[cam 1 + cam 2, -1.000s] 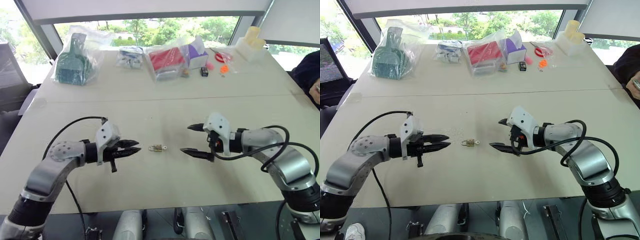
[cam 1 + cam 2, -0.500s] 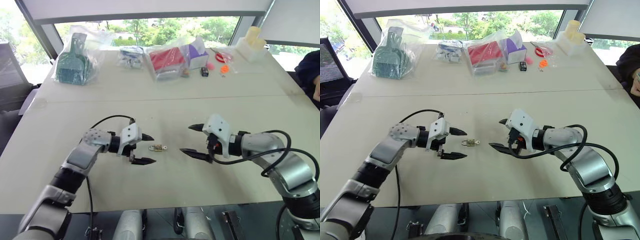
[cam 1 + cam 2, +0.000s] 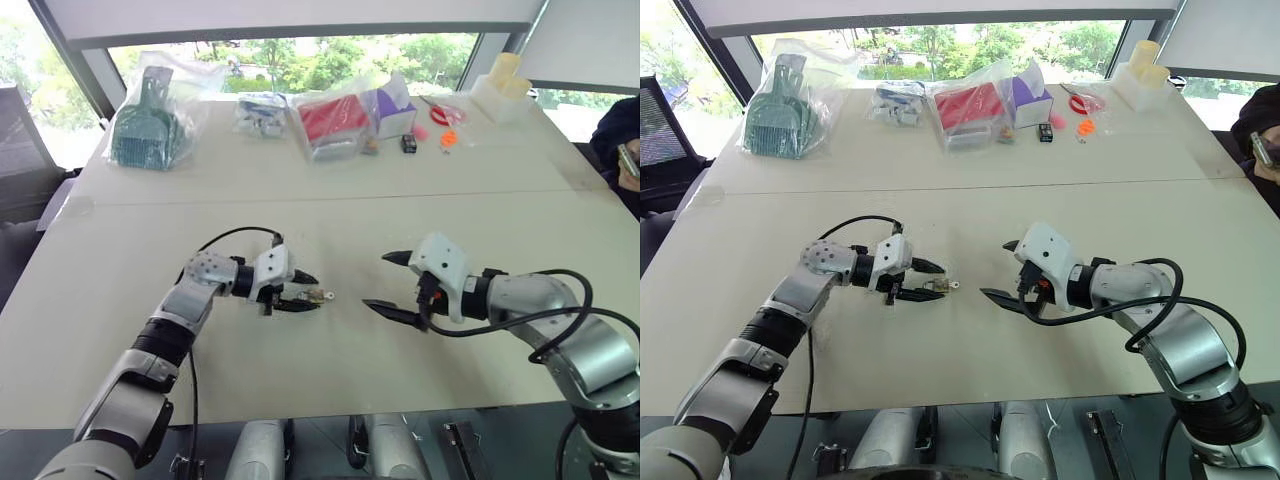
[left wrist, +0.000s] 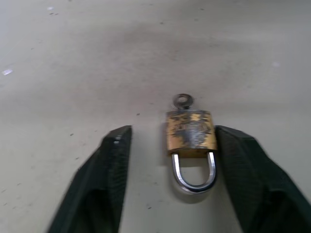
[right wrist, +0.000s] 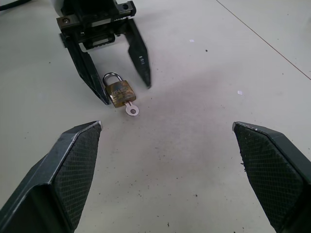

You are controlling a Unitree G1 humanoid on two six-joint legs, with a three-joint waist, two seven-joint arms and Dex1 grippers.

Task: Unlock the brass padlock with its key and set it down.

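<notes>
Padlock [image 4: 190, 132] lies flat on the counter [image 3: 300, 400], key [image 5: 131, 110] in its keyhole. We see our left gripper [image 4: 172, 145] straddling it, jaws partly open, one finger touching the brass side, the other apart, nothing gripped yet. We judge it small, hard, light and smooth, likely to skid; pinch the flat brass sides. Our right gripper [image 5: 167, 170] waits nearby, jaws wide, empty.
</notes>
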